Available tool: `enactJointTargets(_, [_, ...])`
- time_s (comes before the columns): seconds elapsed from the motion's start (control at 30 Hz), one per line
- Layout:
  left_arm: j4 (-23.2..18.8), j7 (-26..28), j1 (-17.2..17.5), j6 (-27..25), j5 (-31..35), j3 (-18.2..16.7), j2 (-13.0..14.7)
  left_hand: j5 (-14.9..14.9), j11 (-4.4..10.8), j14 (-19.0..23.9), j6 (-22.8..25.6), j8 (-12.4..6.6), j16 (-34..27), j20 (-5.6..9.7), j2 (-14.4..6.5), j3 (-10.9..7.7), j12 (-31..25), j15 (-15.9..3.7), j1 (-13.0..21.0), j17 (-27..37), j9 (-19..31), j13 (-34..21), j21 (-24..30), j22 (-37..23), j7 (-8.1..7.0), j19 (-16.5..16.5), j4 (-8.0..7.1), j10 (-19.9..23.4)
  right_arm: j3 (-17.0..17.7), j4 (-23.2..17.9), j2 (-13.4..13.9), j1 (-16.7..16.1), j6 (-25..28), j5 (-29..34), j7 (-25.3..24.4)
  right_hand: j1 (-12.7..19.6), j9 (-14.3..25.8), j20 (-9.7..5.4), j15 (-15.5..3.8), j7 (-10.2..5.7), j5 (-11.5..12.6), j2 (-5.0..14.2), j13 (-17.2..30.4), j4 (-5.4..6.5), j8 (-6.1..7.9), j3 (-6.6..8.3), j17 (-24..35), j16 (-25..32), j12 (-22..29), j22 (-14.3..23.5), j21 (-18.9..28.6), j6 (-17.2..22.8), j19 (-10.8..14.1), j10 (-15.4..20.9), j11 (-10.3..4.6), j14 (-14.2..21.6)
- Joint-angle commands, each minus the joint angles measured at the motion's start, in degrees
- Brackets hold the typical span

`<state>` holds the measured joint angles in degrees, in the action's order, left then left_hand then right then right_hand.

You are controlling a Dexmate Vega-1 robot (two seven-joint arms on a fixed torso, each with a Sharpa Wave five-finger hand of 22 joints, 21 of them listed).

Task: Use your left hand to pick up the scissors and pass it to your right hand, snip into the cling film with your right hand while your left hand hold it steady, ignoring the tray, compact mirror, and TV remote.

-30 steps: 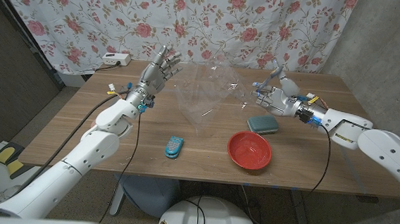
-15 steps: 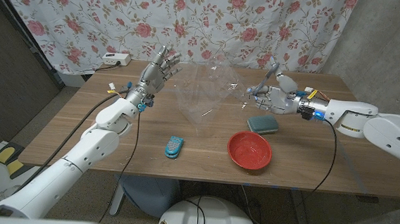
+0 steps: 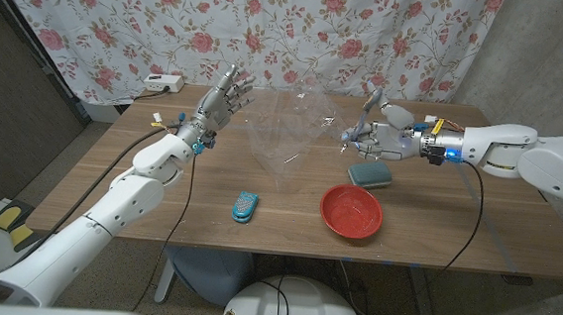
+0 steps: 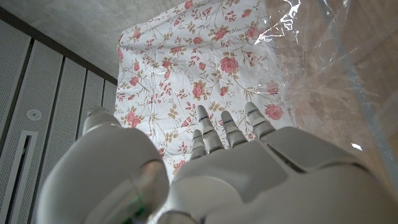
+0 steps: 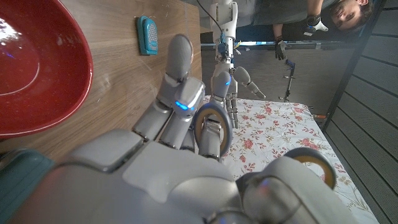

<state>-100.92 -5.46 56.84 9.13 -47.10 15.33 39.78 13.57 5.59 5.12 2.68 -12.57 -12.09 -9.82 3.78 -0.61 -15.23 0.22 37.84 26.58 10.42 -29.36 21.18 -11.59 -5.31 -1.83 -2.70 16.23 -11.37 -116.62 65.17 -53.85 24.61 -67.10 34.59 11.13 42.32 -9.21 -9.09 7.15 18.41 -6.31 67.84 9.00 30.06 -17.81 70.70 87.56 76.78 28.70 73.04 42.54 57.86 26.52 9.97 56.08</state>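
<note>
Clear cling film (image 3: 288,128) stands crumpled at the table's twelve o'clock, with the left hand (image 3: 224,99) raised just at its nine o'clock side, fingers spread and straight — whether they touch the film I cannot tell. At three o'clock of the film the right hand (image 3: 377,136) grips the scissors (image 3: 364,119), fingers through the grey loops (image 5: 211,127). Below lie the teal compact mirror (image 3: 245,207), the red tray (image 3: 351,211) and a teal TV remote (image 3: 369,175).

The left hand (image 4: 249,168) is seen from behind, fingers (image 4: 231,127) extended and apart, gripping nothing. The cling film (image 4: 329,74), creased and glinting, stands just beside it. A floral curtain (image 4: 193,68) hangs beyond.
</note>
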Motion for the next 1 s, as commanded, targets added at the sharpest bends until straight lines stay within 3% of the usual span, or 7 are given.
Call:
enactJointTargets(0.03, [-5.5, 6.6, -0.7, -8.3, 7.7, 0.2, 7.3, 0.3, -0.44, 0.2, 0.8, -0.48, -0.4, -0.43, -0.8, 0.05, 0.5, 0.53, 0.1, 0.0, 0.1, -0.2, -0.2, -0.2, 0.02, 0.3, -0.05, -1.0, -1.5, 0.2, 0.9, 1.1, -2.3, 2.2, 2.5, 0.4, 0.3, -2.49, -2.79, 0.25, 0.5, 0.78, 0.0, -0.31, -0.02, -0.48, 0.2, 0.5, 5.8, 0.0, -0.2, -0.1, -0.4, 23.9, -13.01, -3.8])
enactJointTargets(0.17, [-7.7, 8.2, -0.8, -11.5, 9.8, 0.2, 9.7, 0.2, -0.95, -0.3, 1.2, -0.41, -0.1, -0.56, -0.9, 0.09, 0.9, 0.74, 0.2, -0.2, 0.1, -0.1, -0.3, -0.2, -0.05, 0.2, -0.03, -1.9, -2.4, 0.7, 0.9, 1.8, -2.9, 3.2, 3.9, 0.8, 0.4, -2.41, -2.79, 0.12, 0.7, 1.23, -0.3, -0.54, -0.05, -0.38, 0.2, 0.8, 5.7, -0.1, -0.2, 0.0, -0.4, 24.0, -13.03, -3.9])
enactJointTargets(0.27, [-8.7, 8.7, -0.9, -13.7, 9.7, 0.0, 10.7, 0.0, -2.19, 0.5, 1.8, -0.20, -0.3, 0.92, -1.0, 0.26, 1.3, 0.78, 0.1, -0.7, 0.1, 0.4, 0.7, -0.3, 0.52, -2.3, -0.05, -2.6, -2.9, 0.9, 1.0, 2.2, -3.0, 3.4, 4.5, 1.2, 0.4, -2.43, -2.80, 0.12, 0.9, 1.56, -0.9, -0.71, -0.09, -0.30, 0.1, 0.9, 5.4, -0.1, -0.1, 0.1, -0.4, 24.2, -13.06, -4.0])
enactJointTargets(0.4, [-9.9, 9.2, -1.2, -16.5, 10.1, -0.1, 12.0, -0.1, -2.57, 1.3, 1.9, 0.02, -0.6, 0.88, -1.1, 0.33, 1.5, 0.86, 0.0, -0.9, 0.1, 0.6, 1.1, -0.7, 0.66, -2.9, -0.10, -3.0, -3.4, 1.2, 1.1, 2.6, -3.4, 4.1, 5.2, 1.8, 0.4, -2.42, -2.81, 0.12, 1.2, 2.04, -1.1, -1.00, -0.22, -0.26, 0.1, 1.2, 5.3, -0.2, -0.1, 0.2, -0.4, 24.1, -12.82, -4.2])
enactJointTargets(0.53, [-10.6, 9.0, -2.3, -18.7, 11.7, 0.9, 13.3, -0.4, 0.15, 4.8, 5.4, -0.47, -1.9, 0.60, -1.5, 0.79, -1.0, -2.13, -0.6, -1.3, 0.2, 0.6, 1.4, -1.5, 0.21, -2.3, -0.36, 3.2, -4.0, 1.7, 1.0, 3.2, -3.6, 4.3, 6.5, 2.2, 0.7, -2.40, -2.81, 0.15, 1.3, 2.29, -0.9, -1.17, -0.24, -0.36, 0.1, 1.4, 5.5, -0.4, -0.1, 0.2, -0.5, 24.2, -12.76, -4.2])
enactJointTargets(0.67, [-9.6, 6.8, -3.4, -19.0, 12.4, 1.9, 13.9, -0.5, -0.74, 2.6, 5.6, -0.14, -1.0, 0.18, -1.6, 0.90, -0.4, -0.97, -0.4, -1.4, 0.2, 0.5, 0.8, -1.3, 0.09, -1.2, -0.23, 1.5, -4.6, 2.3, 0.7, 3.6, -3.9, 4.5, 7.4, 2.5, 0.8, -2.40, -2.82, 0.10, 1.4, 2.48, -0.1, -1.26, -0.28, -0.41, 0.1, 1.4, 6.0, -0.7, -0.2, 0.2, -0.4, 24.0, -12.85, -4.3])
enactJointTargets(1.0, [-8.0, 4.0, -5.0, -18.7, 15.6, 4.0, 15.1, -0.7, -0.79, -2.9, 4.5, 1.05, 1.1, -1.37, -2.0, 0.47, 1.6, -0.14, 1.8, -2.5, 0.2, 0.5, -0.9, -0.6, -0.72, 1.9, 1.06, -3.9, -5.7, 3.3, 0.0, 4.7, -3.6, 4.4, 8.5, 3.6, 1.1, -2.47, -2.85, 0.07, 1.7, 3.27, -0.7, -1.47, -0.36, -0.53, 0.1, 1.5, 5.7, -1.0, 0.0, 0.6, -0.3, 24.2, -13.09, -4.1])
